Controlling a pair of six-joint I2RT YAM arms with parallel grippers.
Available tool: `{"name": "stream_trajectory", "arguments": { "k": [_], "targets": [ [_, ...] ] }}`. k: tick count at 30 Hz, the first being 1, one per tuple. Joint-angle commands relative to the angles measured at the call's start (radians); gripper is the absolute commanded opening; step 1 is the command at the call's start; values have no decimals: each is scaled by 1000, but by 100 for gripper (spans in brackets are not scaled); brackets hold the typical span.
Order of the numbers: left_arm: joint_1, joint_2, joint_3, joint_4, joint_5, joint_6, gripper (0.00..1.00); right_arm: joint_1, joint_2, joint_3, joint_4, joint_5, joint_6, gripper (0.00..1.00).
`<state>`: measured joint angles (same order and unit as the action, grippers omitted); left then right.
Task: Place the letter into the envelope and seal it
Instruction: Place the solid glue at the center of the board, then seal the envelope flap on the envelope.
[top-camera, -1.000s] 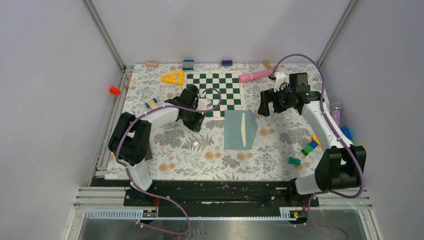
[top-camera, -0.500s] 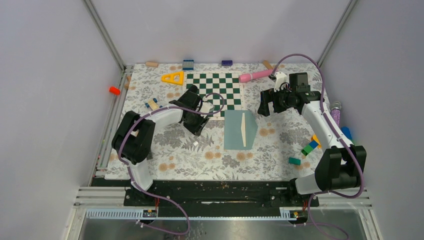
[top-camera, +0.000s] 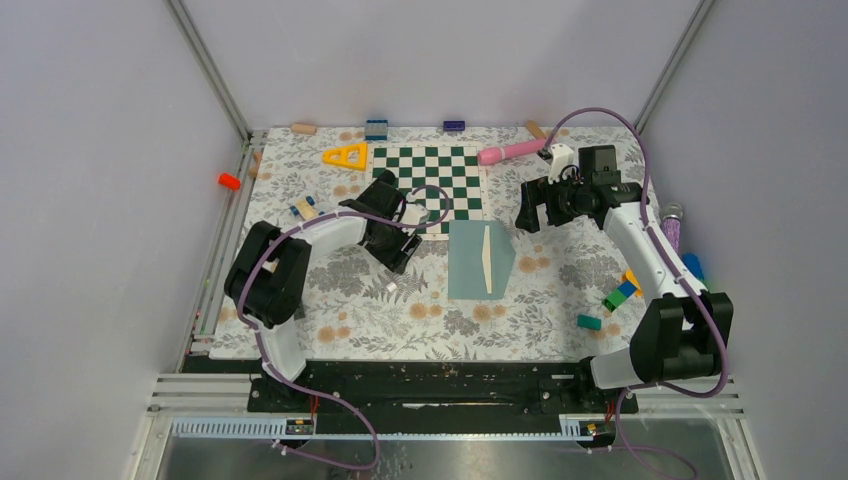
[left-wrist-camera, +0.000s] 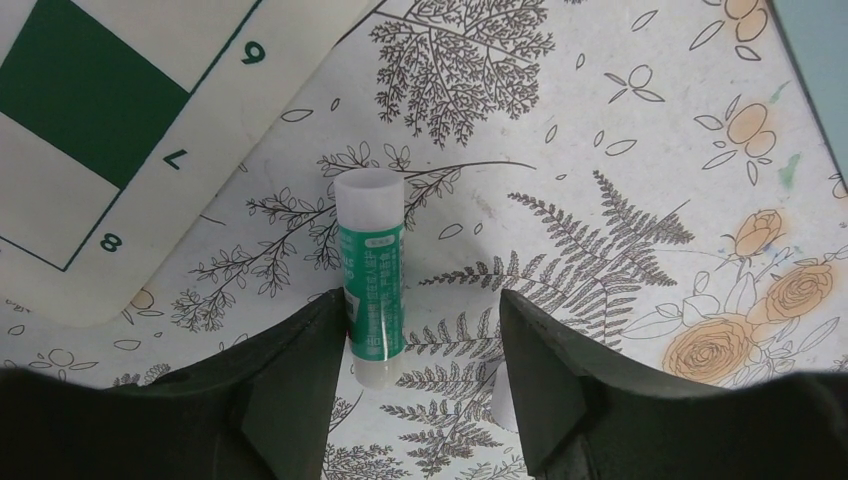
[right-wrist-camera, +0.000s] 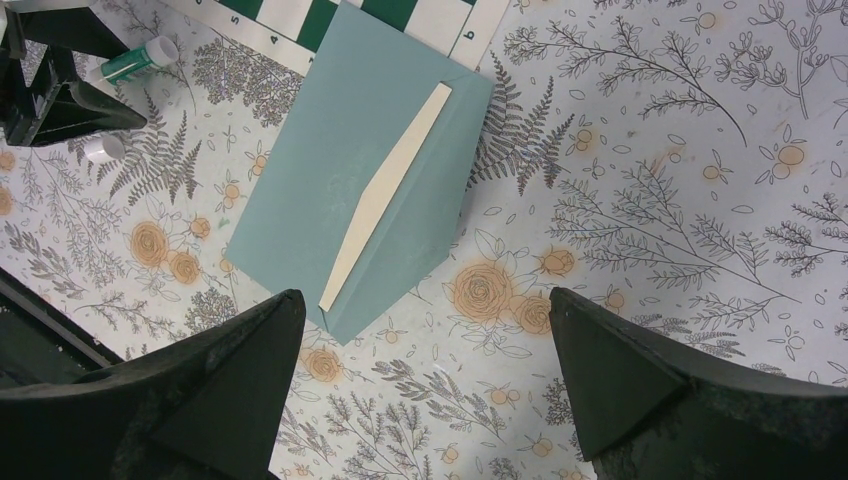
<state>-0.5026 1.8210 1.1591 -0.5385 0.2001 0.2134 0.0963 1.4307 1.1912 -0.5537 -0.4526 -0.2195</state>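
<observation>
The teal envelope (top-camera: 470, 262) (right-wrist-camera: 340, 170) lies flat on the flowered mat, just in front of the chessboard. A narrow cream strip of the letter (top-camera: 487, 257) (right-wrist-camera: 385, 195) shows along the flap's edge; the rest of it is hidden inside. My left gripper (top-camera: 400, 238) (left-wrist-camera: 415, 345) is low over the mat left of the envelope, with its jaws open. A green glue stick (left-wrist-camera: 370, 275) (right-wrist-camera: 135, 62) lies on the mat against the left finger, with a gap to the right finger. My right gripper (top-camera: 530, 210) (right-wrist-camera: 425, 370) hangs wide open and holds nothing, above the mat beside the envelope's right side.
The green-white chessboard (top-camera: 430, 180) lies behind the envelope. A small white cap (left-wrist-camera: 500, 400) (right-wrist-camera: 100, 148) rests by my left gripper. A pink object (top-camera: 510, 151), a yellow triangle (top-camera: 346, 155) and small blocks sit along the back. Coloured blocks (top-camera: 620, 293) lie at the right.
My left gripper has opened wider. The right arm and the envelope have not moved.
</observation>
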Motion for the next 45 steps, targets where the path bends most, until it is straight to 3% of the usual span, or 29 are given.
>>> {"name": "stream_trajectory", "arguments": {
  "k": [1, 9, 17, 22, 25, 28, 32, 40, 43, 45],
  "targets": [
    [-4, 6, 40, 2, -3, 3, 60, 4, -42, -1, 24, 18, 2, 100],
    [-4, 7, 65, 2, -13, -8, 66, -1, -69, -18, 15, 8, -26, 100],
    [-6, -63, 180, -24, 20, -19, 90, -7, 44, 54, -177, -114, -66, 100],
    [-65, -96, 247, -24, 69, -54, 93, -17, 110, 34, -179, -115, -32, 93],
    [-101, -61, 259, 9, 134, -137, 90, -33, 165, 42, -178, -132, 4, 87],
    [-111, 8, 261, 72, 220, -249, 81, -51, 223, 54, -175, -148, 38, 78],
    [-108, 84, 249, 161, 268, -366, 68, -83, 304, 71, -171, -186, 90, 49],
    [-109, 228, 306, 151, 237, -458, 44, -121, 415, 102, -160, -199, 161, 48],
    [-111, 261, 307, 149, 231, -475, 40, -121, 456, 119, -159, -203, 183, 39],
    [-111, 276, 309, 150, 236, -481, 39, -121, 484, 131, -160, -208, 194, 25]
  ]
}}
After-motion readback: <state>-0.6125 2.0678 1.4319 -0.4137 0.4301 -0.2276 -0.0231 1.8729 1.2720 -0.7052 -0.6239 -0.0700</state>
